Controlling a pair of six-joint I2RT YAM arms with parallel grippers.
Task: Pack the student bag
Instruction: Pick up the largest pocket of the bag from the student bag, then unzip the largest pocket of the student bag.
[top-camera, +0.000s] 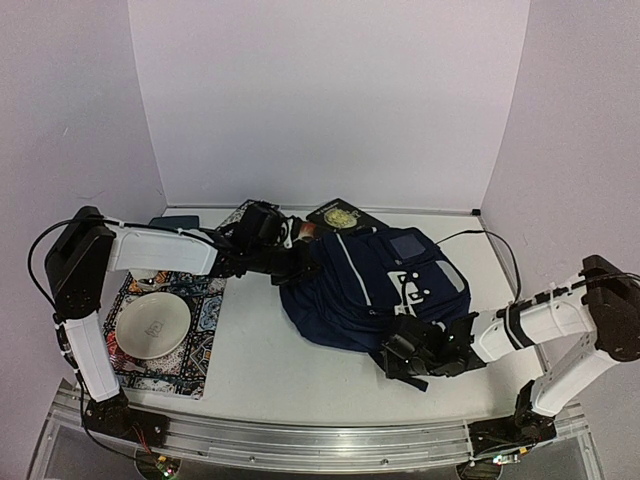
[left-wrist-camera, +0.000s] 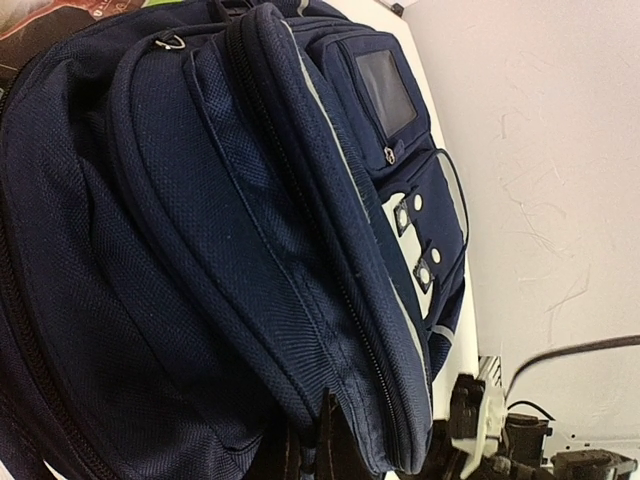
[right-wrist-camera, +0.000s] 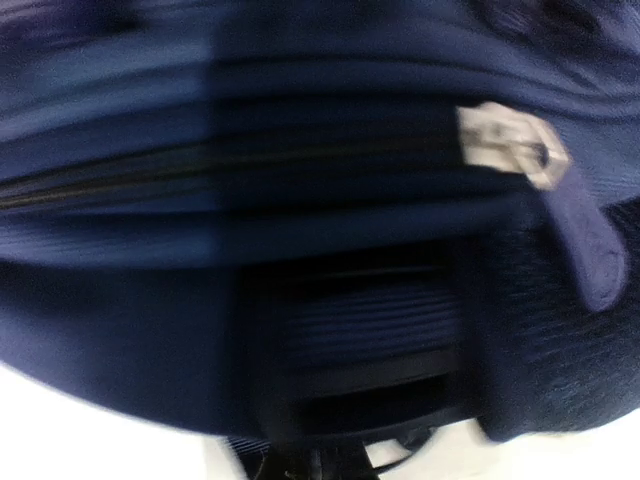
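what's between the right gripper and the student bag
nothing visible: the right gripper is shut right against the near edge of the student bag, and its wrist camera shows only blurred navy fabric and a zipper pull

White table (top-camera: 300, 372) bears the student bag (top-camera: 365, 290), a patterned mat (top-camera: 203, 345), a booklet (top-camera: 340, 214).

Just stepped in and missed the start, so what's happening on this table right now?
Two robot arms are working on the student bag lying mid-table. The left gripper is shut at the bag's far left edge, the right gripper shut at its near edge beside a zipper pull. Whether either pinches fabric is unclear. A plate sits on a patterned mat to the left.
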